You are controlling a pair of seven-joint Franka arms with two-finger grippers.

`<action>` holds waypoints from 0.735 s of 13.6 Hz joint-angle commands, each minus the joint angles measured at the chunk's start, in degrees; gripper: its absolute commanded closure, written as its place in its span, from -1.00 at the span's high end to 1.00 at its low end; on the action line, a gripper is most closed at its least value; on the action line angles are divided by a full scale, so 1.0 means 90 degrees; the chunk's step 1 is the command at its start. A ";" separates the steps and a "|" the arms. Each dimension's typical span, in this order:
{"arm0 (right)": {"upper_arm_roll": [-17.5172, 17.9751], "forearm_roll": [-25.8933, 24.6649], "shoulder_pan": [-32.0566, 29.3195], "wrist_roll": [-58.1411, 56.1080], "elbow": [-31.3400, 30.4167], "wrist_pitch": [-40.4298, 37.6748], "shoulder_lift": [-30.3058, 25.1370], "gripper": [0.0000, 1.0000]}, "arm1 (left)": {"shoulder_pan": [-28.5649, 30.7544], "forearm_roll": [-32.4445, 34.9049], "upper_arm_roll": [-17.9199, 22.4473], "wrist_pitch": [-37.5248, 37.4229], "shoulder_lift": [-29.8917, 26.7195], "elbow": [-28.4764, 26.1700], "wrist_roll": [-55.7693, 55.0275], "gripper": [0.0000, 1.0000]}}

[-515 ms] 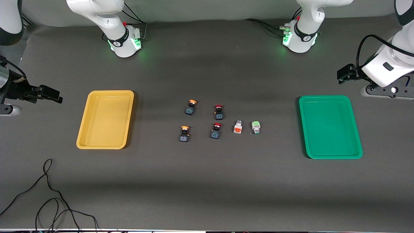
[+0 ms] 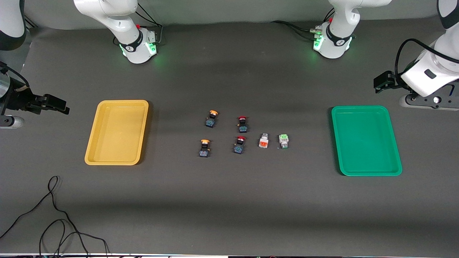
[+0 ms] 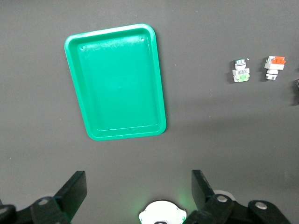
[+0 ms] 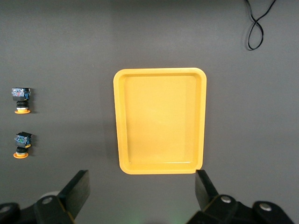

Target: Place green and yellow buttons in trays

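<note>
Six small push buttons sit clustered mid-table on the dark grey cloth-covered table [image 2: 229, 200] — two yellow-orange-capped buttons [image 2: 212, 118] toward the right arm's end, two red-capped buttons [image 2: 242, 124] beside them, then the orange-marked white button [image 2: 264, 141] and the green-marked white button [image 2: 283, 141]. Wide bare cloth separates them from the shallow yellow plastic tray [image 2: 92, 143] and the shallow green plastic tray [image 2: 337, 143], both holding nothing. The left hand [image 3: 140, 191] hangs open beside the green tray's base-side edge and the right hand [image 4: 140, 191] open beside the yellow tray's, each cut off at the frame edge — a black cable [image 2: 53, 215] loops near the camera-side table edge.
</note>
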 commanded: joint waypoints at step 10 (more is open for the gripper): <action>0.0024 0.0032 0.1366 0.1418 -0.0867 0.0559 -0.0351 1.00 | 0.0014 0.0025 -0.0010 0.0017 0.0101 0.0109 0.0083 1.00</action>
